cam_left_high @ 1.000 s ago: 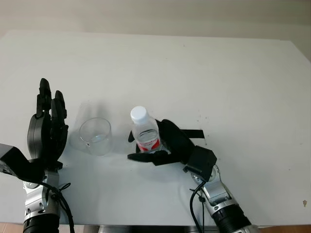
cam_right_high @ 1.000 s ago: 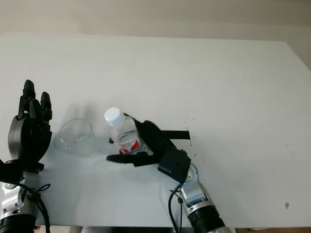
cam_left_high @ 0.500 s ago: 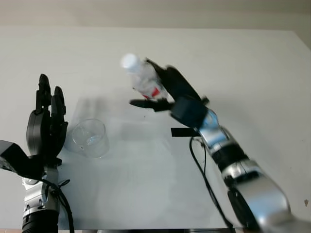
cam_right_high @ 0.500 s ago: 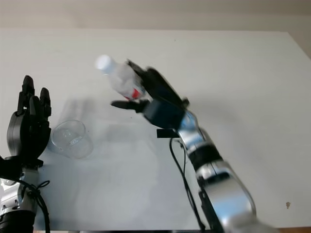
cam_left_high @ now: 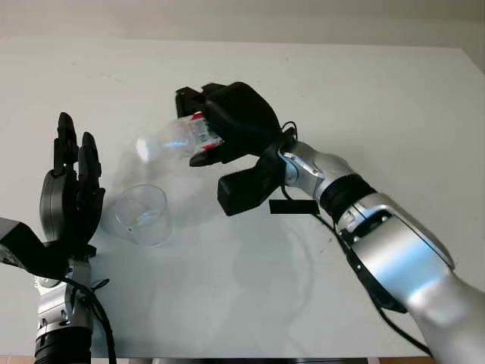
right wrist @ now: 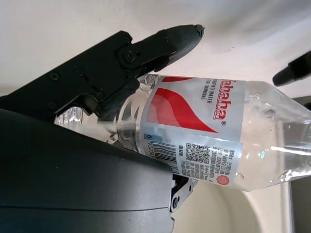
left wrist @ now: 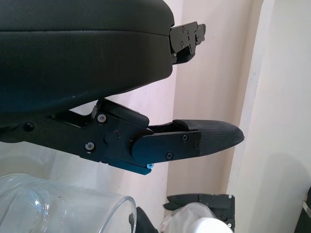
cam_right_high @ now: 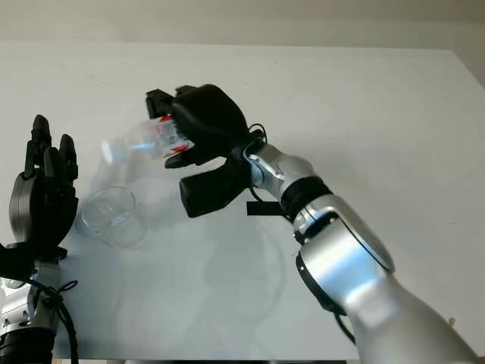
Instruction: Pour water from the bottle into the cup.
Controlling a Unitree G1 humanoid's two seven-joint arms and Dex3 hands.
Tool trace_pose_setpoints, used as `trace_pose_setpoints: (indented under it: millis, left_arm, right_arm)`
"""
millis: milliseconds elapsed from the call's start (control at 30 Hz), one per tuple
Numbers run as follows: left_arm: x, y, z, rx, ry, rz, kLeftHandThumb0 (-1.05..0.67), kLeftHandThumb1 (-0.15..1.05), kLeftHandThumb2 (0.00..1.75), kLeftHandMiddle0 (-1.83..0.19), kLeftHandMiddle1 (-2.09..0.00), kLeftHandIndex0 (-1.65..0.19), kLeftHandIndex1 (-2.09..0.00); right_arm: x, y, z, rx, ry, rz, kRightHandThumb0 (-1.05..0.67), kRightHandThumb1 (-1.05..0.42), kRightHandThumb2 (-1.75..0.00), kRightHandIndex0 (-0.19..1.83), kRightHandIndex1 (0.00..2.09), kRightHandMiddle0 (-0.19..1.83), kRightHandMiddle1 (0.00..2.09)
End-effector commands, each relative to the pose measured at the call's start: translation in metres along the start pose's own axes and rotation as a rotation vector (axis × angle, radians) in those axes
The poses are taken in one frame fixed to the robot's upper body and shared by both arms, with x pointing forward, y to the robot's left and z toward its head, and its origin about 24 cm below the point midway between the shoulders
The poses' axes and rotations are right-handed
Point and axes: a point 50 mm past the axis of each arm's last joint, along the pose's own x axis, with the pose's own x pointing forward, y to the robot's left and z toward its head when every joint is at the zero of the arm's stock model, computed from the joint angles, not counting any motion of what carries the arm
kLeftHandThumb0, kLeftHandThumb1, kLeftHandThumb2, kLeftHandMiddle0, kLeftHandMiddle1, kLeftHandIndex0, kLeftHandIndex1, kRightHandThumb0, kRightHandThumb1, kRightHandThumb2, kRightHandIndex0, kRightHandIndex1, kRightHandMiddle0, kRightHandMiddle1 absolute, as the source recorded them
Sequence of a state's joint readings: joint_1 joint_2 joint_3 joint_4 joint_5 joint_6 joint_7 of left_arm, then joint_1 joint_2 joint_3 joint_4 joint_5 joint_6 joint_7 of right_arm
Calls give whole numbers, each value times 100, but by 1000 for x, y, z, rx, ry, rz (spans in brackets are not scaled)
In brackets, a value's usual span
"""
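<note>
Spanning the scene, the white tabletop (cam_left_high: 394, 98) carries the cup (cam_left_high: 144, 215), which stands upright near the left hand (cam_left_high: 72, 199); that hand is open, raised just beside the cup and holding nothing. Above the tabletop, the right hand (cam_left_high: 227, 125) has its fingers (right wrist: 146, 48) clamped around the bottle (cam_left_high: 178, 139) at the labelled body. The bottle's long axis lies nearly level, neck pointing away from the fingers toward the cup's side, mouth above the cup and a little beyond it. Pouring likely needs the mouth brought over the rim and tipped further.

One bottle (cam_left_high: 176, 139), one cup (cam_left_high: 144, 214), two hands, one table (cam_left_high: 364, 98).
</note>
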State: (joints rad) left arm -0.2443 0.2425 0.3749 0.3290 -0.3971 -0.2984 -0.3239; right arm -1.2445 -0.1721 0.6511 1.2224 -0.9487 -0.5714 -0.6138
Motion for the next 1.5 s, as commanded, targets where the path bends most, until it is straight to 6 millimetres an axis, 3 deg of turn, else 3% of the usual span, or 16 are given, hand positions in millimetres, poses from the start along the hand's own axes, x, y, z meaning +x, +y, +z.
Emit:
trace_pose_setpoints:
  millis: [0, 333, 533, 667, 933, 967, 1033, 1267, 1467]
  left_arm:
    - [-10, -1, -13, -25, 41, 14, -78, 105, 48, 19, -2, 19, -1]
    - [-9, -3, -14, -24, 50, 7, -80, 105, 46, 19, -3, 19, -1]
    - [-9, -3, -15, -31, 50, 12, -80, 105, 46, 19, -4, 18, -2]
    - [-9, -3, -15, -33, 50, 13, -80, 105, 46, 19, -2, 19, -1]
    - [-10, -5, -16, -41, 47, 18, -80, 105, 46, 19, -3, 19, -1]
    - [-10, -5, -16, -41, 48, 18, -80, 105, 46, 19, -4, 19, -1]
    - [-10, -5, -16, -43, 50, 23, -80, 105, 46, 19, -3, 19, -1]
    - [-10, -5, -16, -44, 52, 24, -80, 105, 45, 19, -5, 18, -2]
    - [-10, -4, -16, -41, 54, 29, -80, 105, 45, 18, -5, 18, -2]
  right_arm:
    - [8, -11, 1, -72, -45, -44, -47, -105, -22, 114, 209, 80, 209]
    - [13, -25, 6, -266, -215, -176, -50, -105, -20, 130, 209, 83, 209]
    - [18, -30, 10, -315, -267, -204, -50, -105, -13, 128, 209, 57, 208]
    - [20, -35, 11, -381, -320, -224, -49, -105, -11, 127, 209, 56, 209]
    - [24, -37, 16, -462, -391, -243, -50, -103, -6, 125, 209, 48, 182]
    - [24, -38, 17, -477, -401, -246, -50, -103, -6, 126, 209, 52, 197]
    - [25, -38, 18, -500, -422, -250, -49, -103, -5, 126, 209, 56, 206]
    - [26, -39, 19, -595, -466, -258, -49, -101, -5, 127, 209, 66, 209]
    - [24, -38, 19, -600, -488, -295, -53, -101, -5, 125, 209, 53, 207]
